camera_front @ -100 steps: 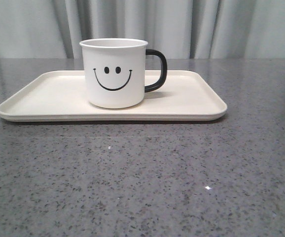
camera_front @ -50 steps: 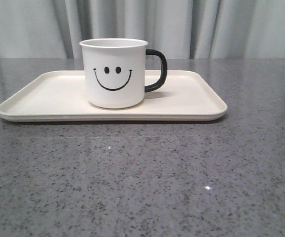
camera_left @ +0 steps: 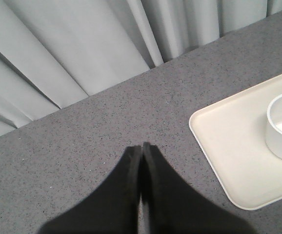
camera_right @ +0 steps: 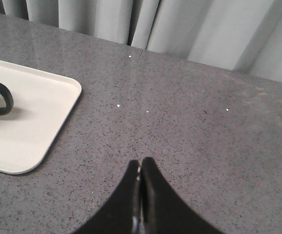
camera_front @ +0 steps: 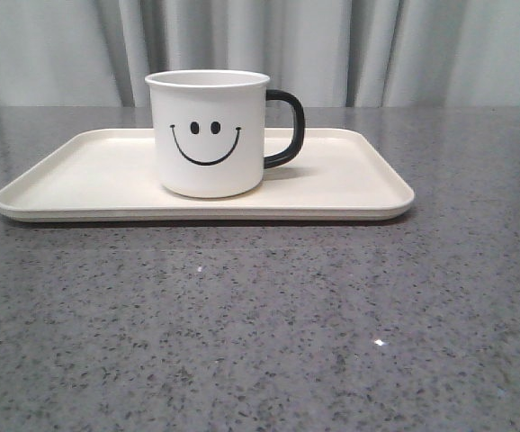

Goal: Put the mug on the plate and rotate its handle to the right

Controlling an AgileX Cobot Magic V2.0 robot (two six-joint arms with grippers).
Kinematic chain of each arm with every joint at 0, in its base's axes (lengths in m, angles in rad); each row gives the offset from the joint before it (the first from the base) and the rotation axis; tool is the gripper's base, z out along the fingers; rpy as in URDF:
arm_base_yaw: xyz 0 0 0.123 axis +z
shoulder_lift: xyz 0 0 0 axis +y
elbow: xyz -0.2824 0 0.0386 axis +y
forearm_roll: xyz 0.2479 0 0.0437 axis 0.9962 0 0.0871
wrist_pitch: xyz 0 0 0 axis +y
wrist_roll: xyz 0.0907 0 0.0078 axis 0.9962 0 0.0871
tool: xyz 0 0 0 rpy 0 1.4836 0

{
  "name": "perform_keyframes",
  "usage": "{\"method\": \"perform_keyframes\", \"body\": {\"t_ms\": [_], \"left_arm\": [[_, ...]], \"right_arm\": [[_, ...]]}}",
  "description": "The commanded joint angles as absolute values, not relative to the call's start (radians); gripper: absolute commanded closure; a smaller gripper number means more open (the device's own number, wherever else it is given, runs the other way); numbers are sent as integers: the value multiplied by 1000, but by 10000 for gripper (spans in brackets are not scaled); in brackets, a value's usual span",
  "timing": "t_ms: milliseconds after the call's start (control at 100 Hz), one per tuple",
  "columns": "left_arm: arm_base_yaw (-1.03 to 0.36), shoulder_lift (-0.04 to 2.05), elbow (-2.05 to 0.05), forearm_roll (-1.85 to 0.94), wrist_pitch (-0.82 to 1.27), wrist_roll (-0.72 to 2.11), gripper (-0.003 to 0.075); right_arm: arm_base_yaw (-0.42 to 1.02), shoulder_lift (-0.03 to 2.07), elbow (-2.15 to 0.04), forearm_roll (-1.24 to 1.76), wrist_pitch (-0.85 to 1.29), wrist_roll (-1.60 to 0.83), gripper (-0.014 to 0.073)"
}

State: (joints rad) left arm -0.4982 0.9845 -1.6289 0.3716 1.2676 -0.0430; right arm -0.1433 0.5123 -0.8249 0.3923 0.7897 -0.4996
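We see left gripper [camera_left: 141, 148] pinched together, empty, over bare desk [camera_front: 260, 342]. Mug [camera_front: 208, 135] upright on plate [camera_front: 350, 184] toward the desk's far edge, handle [camera_front: 287, 129] pointing right. Right gripper [camera_right: 140, 165] likewise closed, empty.

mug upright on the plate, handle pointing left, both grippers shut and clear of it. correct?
Not quite: the handle points right, as the front view shows. The rest holds: the mug stands upright on the plate, and the left gripper and right gripper are shut, clear of it.

mug [camera_front: 208, 135] on plate [camera_front: 350, 184], handle [camera_front: 286, 129] rightward
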Motion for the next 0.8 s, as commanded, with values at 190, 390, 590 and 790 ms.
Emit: {"method": "perform_keyframes", "body": {"t_ms": [190,390,590,790], "left_arm": [[-505,979,-1647,379,1207,-54,740],[-505,994,-1647,379,1207,-54,740],[-505,1031,-1647,381,1207,-54,740],[-505,1060,-1635,398,1179,-54,740]], "right_arm": [[-142,514,-849,401,730,-502,714],[-142,514,-849,401,730,-502,714],[-142,514,-849,401,730,-502,714],[-142,514,-849,401,730,-502,714]]}}
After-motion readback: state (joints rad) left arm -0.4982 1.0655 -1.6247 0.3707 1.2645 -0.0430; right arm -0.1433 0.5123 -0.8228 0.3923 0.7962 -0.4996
